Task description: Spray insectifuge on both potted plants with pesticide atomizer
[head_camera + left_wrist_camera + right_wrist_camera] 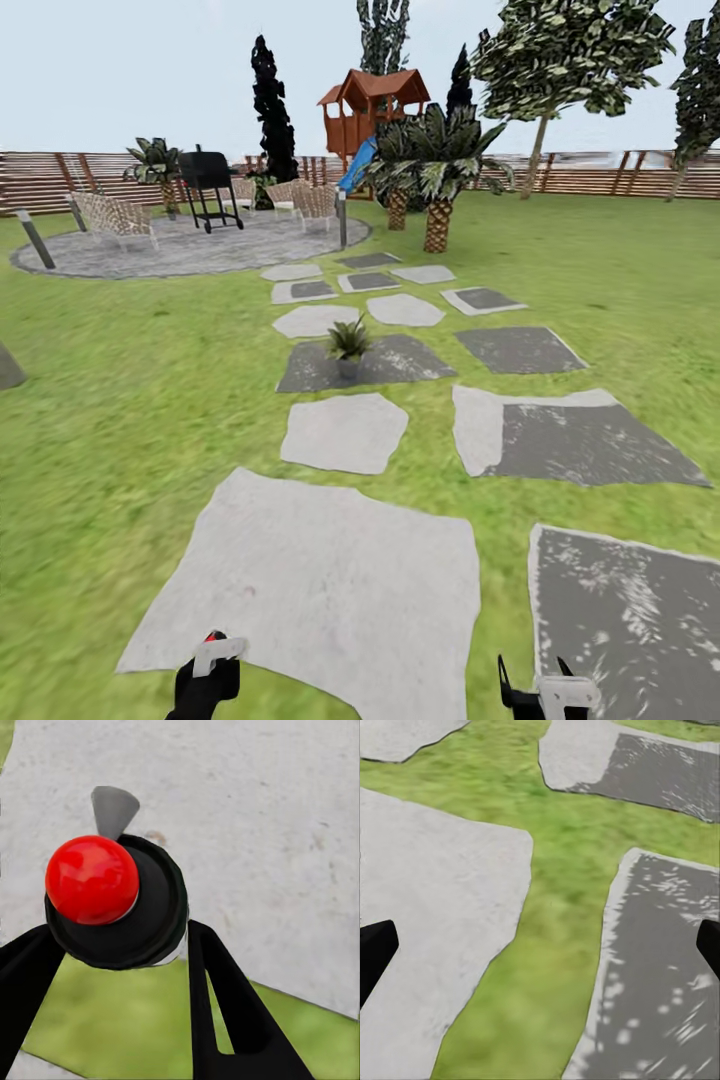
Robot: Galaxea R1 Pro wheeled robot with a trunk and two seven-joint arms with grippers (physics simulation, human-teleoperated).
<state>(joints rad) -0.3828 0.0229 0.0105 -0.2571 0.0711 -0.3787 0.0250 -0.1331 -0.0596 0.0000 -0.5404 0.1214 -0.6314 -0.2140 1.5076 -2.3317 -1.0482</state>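
The green lawn (pixel 120 420) is stretching out wide, crossed by flat grey stepping stones (pixel 345 432) running toward a round grey paved patio (pixel 190 248) and a brown slatted wooden fence (pixel 600 172). One small potted plant with pointed green leaves (pixel 348 345) is sitting on a dark stone well ahead, far from both arms. Down low, the left end effector (pixel 208 672) is clamping a black round-bodied spray bottle with a glossy red top (pixel 112 900), its fingers (pixel 225 1005) hugging the body over a pale stone. The right end effector (pixel 540 945) is hanging spread wide, nothing between its fingers, above grass.
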